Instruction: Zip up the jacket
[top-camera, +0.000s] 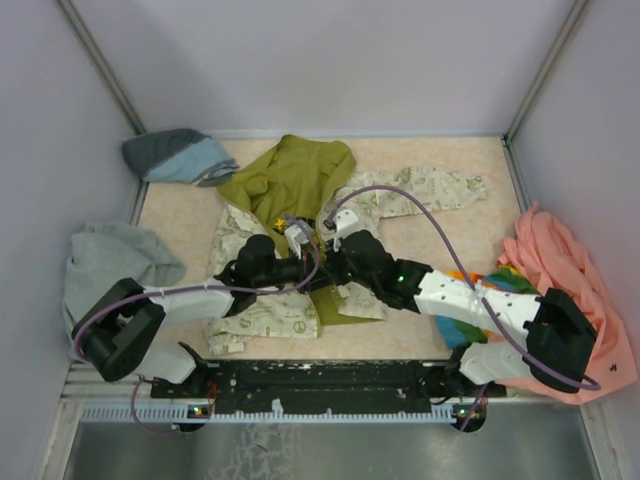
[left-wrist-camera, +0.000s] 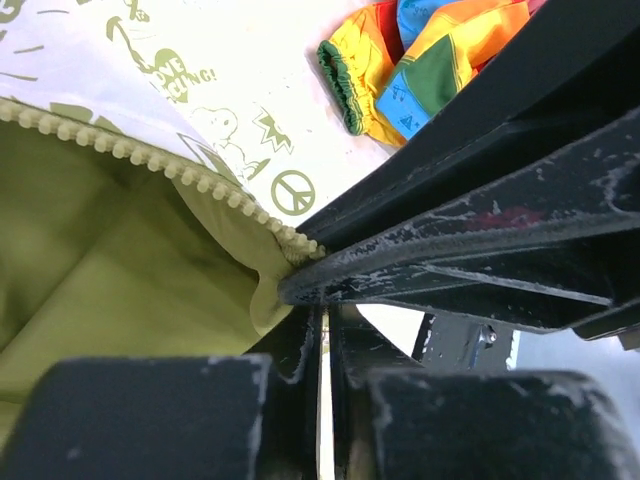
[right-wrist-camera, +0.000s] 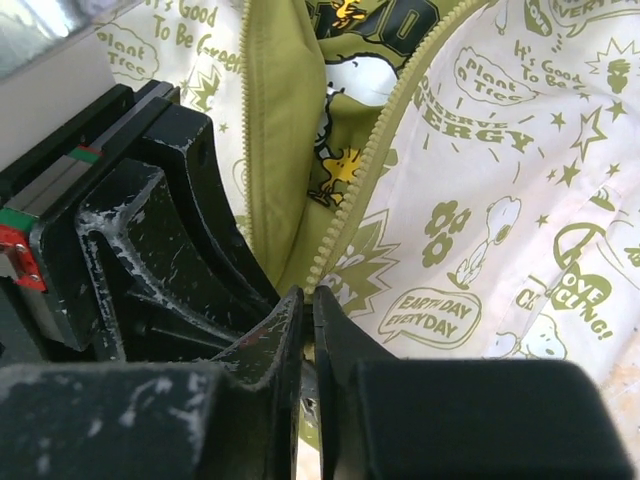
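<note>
The jacket (top-camera: 420, 190) lies spread in the middle of the table, cream with olive prints, its olive hood (top-camera: 290, 175) at the far side. Both grippers meet at its near hem, at the bottom of the open zipper. My left gripper (top-camera: 303, 262) (left-wrist-camera: 327, 312) has its jaws nearly together on the hem where the zipper teeth (left-wrist-camera: 150, 155) end; its tips are hidden behind the right gripper's fingers (left-wrist-camera: 470, 250). My right gripper (top-camera: 333, 262) (right-wrist-camera: 309, 293) is shut on the lower end of the other row of zipper teeth (right-wrist-camera: 370, 190). The two front panels stand apart above it.
A grey sweatshirt (top-camera: 115, 260) lies at the left. A blue-grey garment (top-camera: 178, 155) is at the far left corner and a peach-pink garment (top-camera: 560, 265) at the right edge. A multicoloured garment (top-camera: 490, 285) (left-wrist-camera: 420, 60) sits under the right arm. Walls enclose three sides.
</note>
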